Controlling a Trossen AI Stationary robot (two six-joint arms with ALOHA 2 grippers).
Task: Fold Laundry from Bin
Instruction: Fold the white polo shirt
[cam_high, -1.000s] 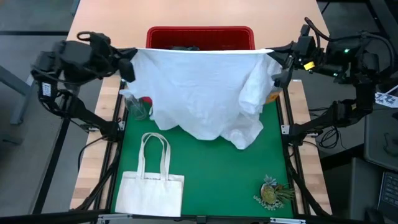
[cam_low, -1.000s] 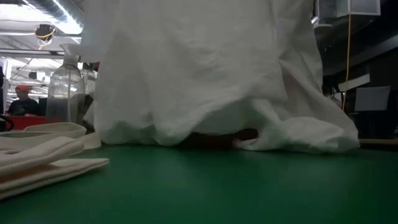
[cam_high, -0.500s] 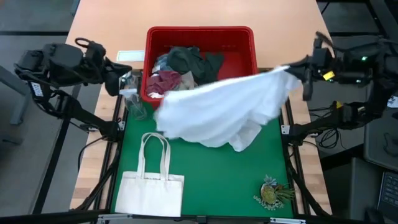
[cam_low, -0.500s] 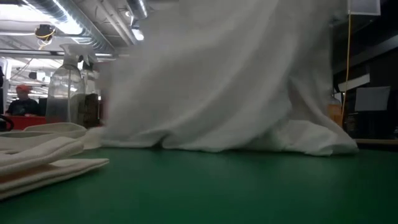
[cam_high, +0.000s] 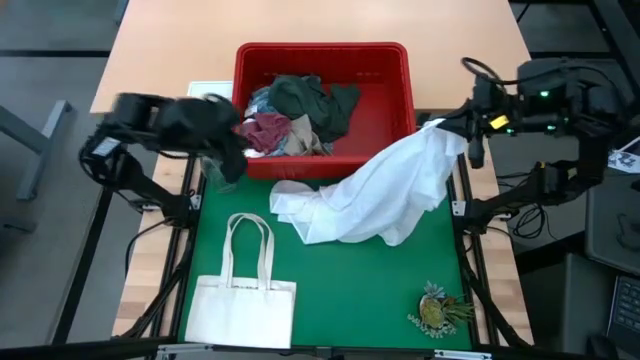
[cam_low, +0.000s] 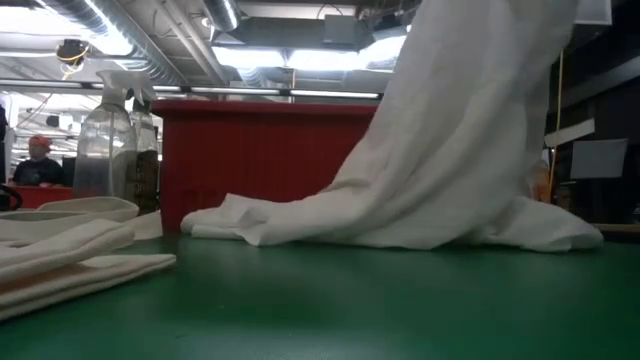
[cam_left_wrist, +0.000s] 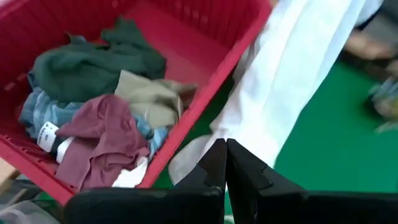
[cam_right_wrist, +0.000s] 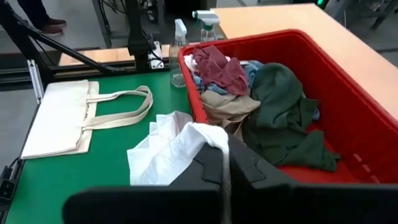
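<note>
Right gripper (cam_high: 462, 128), at the right edge of the green mat (cam_high: 340, 290), is closed on one corner of the large white cloth garment (cam_high: 375, 195), which hangs down and trails onto the mat, touching the red slotted plastic bin (cam_high: 322, 55). Left gripper (cam_high: 232, 150), closed and empty, hovers beside the bin's left corner. The step seems spreading; next the left must pinch another corner.

Green mat (cam_high: 350, 290) over a wooden table (cam_high: 300, 25). At twelve o'clock on it, red bin (cam_high: 385, 100); trailing from three o'clock toward the centre, white cloth (cam_high: 370, 195), its low end on the mat just beside the bin's front. At seven o'clock, flat tote bag (cam_high: 243, 308); at five o'clock, small plant sprig (cam_high: 438, 308); at ten o'clock, clear spray bottle (cam_low: 105, 140).
</note>
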